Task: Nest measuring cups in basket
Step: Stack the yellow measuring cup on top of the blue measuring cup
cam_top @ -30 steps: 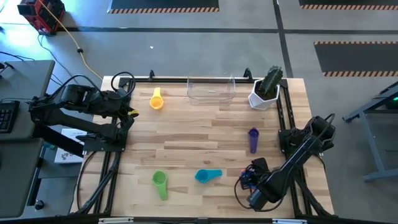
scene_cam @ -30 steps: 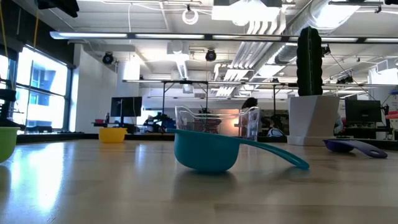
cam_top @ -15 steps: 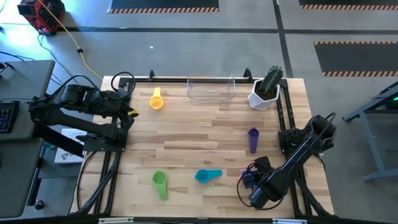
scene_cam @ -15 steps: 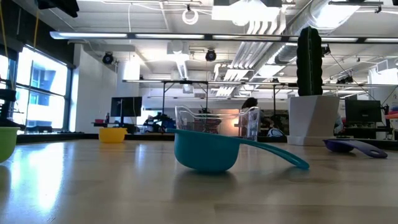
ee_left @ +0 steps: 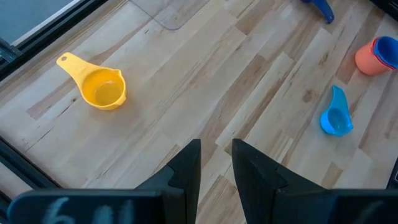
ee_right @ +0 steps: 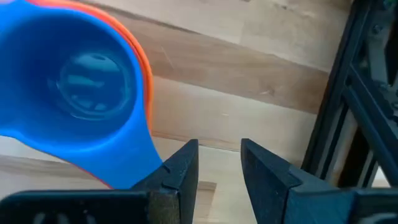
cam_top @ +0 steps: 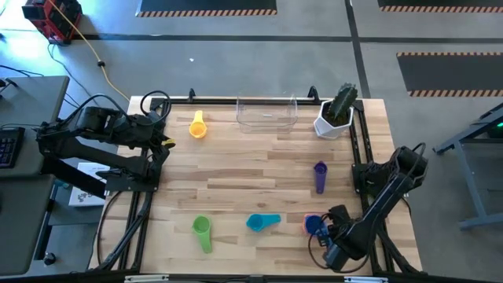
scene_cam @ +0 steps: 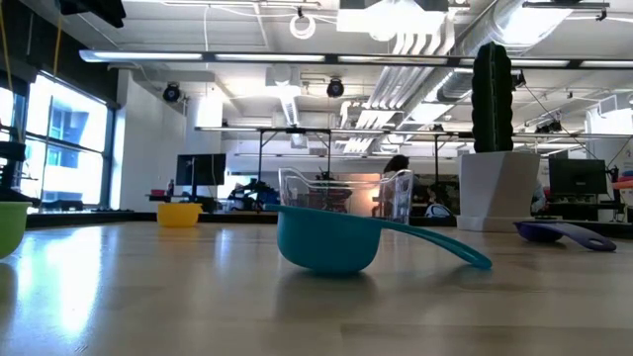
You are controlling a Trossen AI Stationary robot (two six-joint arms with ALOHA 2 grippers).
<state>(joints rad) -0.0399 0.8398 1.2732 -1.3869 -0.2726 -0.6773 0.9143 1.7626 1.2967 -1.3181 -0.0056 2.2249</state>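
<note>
- Measuring cups lay scattered over the bench (cam_top: 259, 169): the yellow cup (cam_top: 197, 126) near the far left, the purple cup (cam_top: 319, 176) toward the right edge, the green cup (cam_top: 203, 232) and the teal cup (cam_top: 262, 223) along the near edge.
- A blue cup (cam_top: 315, 225) sat nested in an orange cup (ee_right: 144, 74) near the near right corner.
- The basket (cam_top: 267, 113) stood at the far edge, with no cups in it.
- The right gripper (ee_right: 213, 163) hovered just beside the blue cup's handle, jaws parted, holding nothing.
- The left gripper (ee_left: 216, 163) waited over the left edge, jaws slightly apart and empty.
- Nesting seemed barely begun; next, I'd guess, another cup needs grasping by its handle.
</note>
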